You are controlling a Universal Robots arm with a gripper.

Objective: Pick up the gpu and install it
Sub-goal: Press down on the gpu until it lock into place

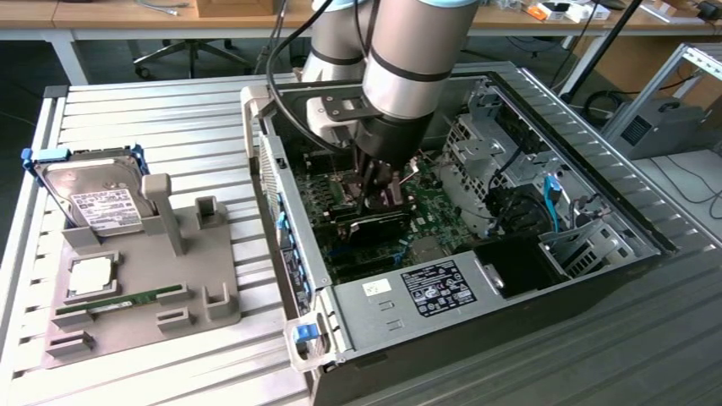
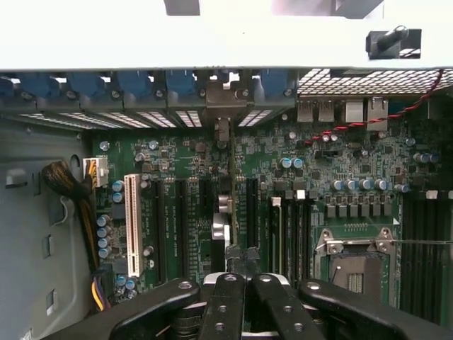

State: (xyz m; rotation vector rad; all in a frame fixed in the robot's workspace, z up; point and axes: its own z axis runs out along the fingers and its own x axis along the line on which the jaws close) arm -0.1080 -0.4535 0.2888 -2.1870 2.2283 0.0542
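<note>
A slatted grey metal table (image 1: 169, 110) fills the middle of the exterior view. At twelve o'clock a long wooden workbench (image 1: 101, 15) runs across, an office chair base (image 1: 192, 52) on the dark floor (image 1: 29, 63) beneath it. At two o'clock stand an aluminium frame (image 1: 691, 68) and a grey box (image 1: 660, 127), cables trailing over pale flooring at three o'clock.

We see even, soft overhead light on the slatted worktop (image 1: 169, 110), with faint shadows only. Inside the computer case (image 1: 373, 313) it is dimmer. In the wrist view the case's pale wall (image 2: 212, 42) glares to white, and the end effector (image 2: 244, 283) looks soft.
</note>
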